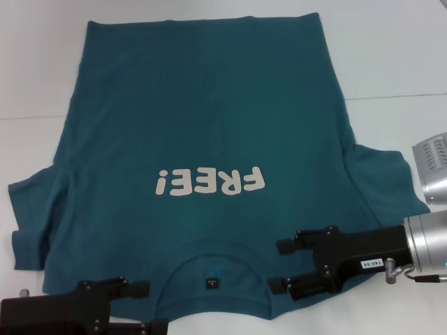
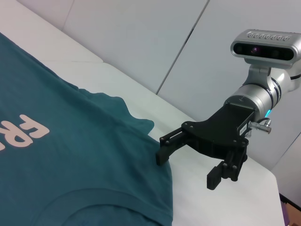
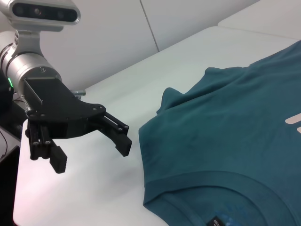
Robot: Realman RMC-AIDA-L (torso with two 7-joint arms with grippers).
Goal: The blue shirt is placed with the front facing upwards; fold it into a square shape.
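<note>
The blue shirt (image 1: 209, 118) lies flat on the white table, front up, with white "FREE!" lettering (image 1: 209, 183). Its collar (image 1: 213, 276) with a small dark label points toward me. My right gripper (image 1: 283, 265) is open and hovers over the shoulder just right of the collar. In the left wrist view, the right gripper (image 2: 187, 169) hangs at the edge of the shirt (image 2: 70, 155). My left gripper (image 1: 150, 307) is open over the shoulder left of the collar. The right wrist view shows the left gripper (image 3: 91, 155) beside the shirt (image 3: 225, 141), holding nothing.
The white table (image 1: 391, 56) extends beyond the shirt on all sides, with a seam line across it. The right arm's silver camera housing (image 1: 433, 167) sits at the right edge. Both sleeves spread outward, left sleeve (image 1: 31, 209) and right sleeve (image 1: 384, 178).
</note>
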